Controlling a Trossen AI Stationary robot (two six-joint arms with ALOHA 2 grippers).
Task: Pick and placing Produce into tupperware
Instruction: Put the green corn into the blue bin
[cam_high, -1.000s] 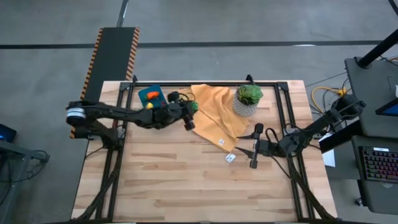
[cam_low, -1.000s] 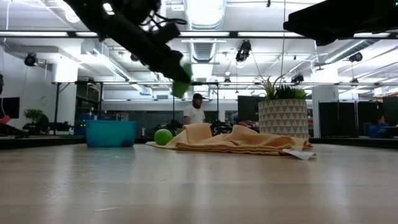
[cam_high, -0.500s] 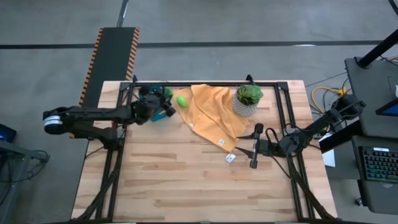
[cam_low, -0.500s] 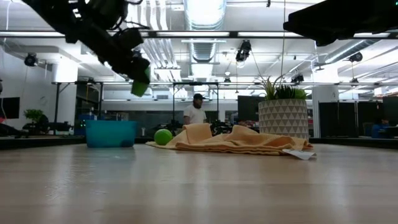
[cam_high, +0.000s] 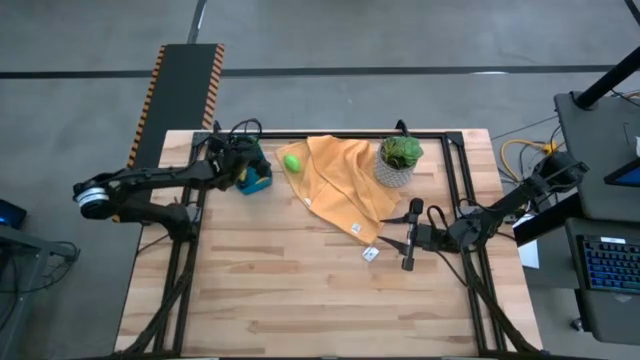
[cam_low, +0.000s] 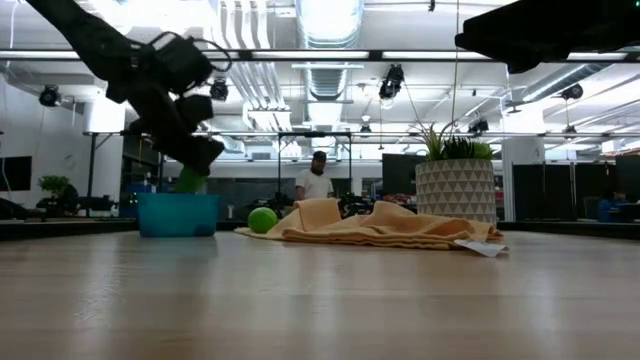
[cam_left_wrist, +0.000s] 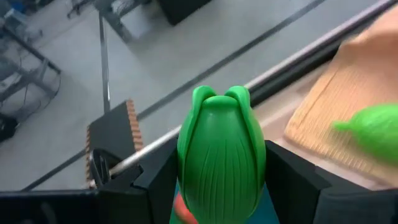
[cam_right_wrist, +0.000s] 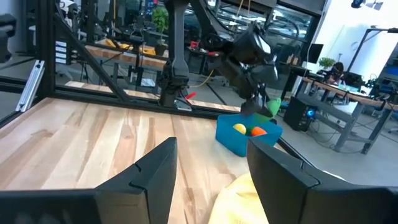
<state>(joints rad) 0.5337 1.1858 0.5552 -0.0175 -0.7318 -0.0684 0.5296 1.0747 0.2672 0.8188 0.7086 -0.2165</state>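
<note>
Since a second ago the left arm has swung back from the cloth's edge to the far left corner, and the left gripper (cam_high: 243, 170) now hangs just over the tupperware (cam_low: 177, 214), still clamped on a green vegetable (cam_left_wrist: 219, 163). The wrist view shows the piece upright between both fingers, with blue plastic beneath it. Inside the tub the right wrist view shows a yellow piece (cam_right_wrist: 239, 128) and an orange piece (cam_right_wrist: 257, 131), so at least two items are already in; from overhead the arm hides most of the tub, so there may be more.

Just right of the tub, a green ball (cam_high: 291, 162) lies on the far left corner of the orange cloth (cam_high: 345, 185), not yet collected; it looks like the last produce left out. Further right, a potted plant (cam_high: 399, 160) stands beside the cloth, clear of the route between ball and tub. At the right side the right gripper (cam_high: 411, 235) waits above the table, open and empty.
</note>
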